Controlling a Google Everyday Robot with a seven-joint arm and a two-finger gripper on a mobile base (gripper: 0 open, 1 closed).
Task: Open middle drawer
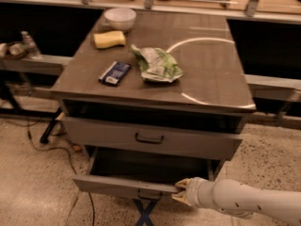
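The middle drawer (117,185) is a low, flat grey front with a small dark handle (149,195) at its centre. It stands pulled out well past the taller-fronted drawer (150,139) above it, and its dark inside (150,166) shows. My gripper (180,192) is at the lower right, on the end of a white arm (244,205). It sits at the right part of the drawer front, right of the handle, with one fingertip above the front's edge and one below, closed on it. The lowest drawer is hidden.
On the cabinet top (211,74) lie a white bowl (120,18), a yellow sponge (109,39), a dark blue packet (115,73) and a green chip bag (157,65). Black cables (51,147) trail on the floor at the left. A blue X shows on the floor under the drawer.
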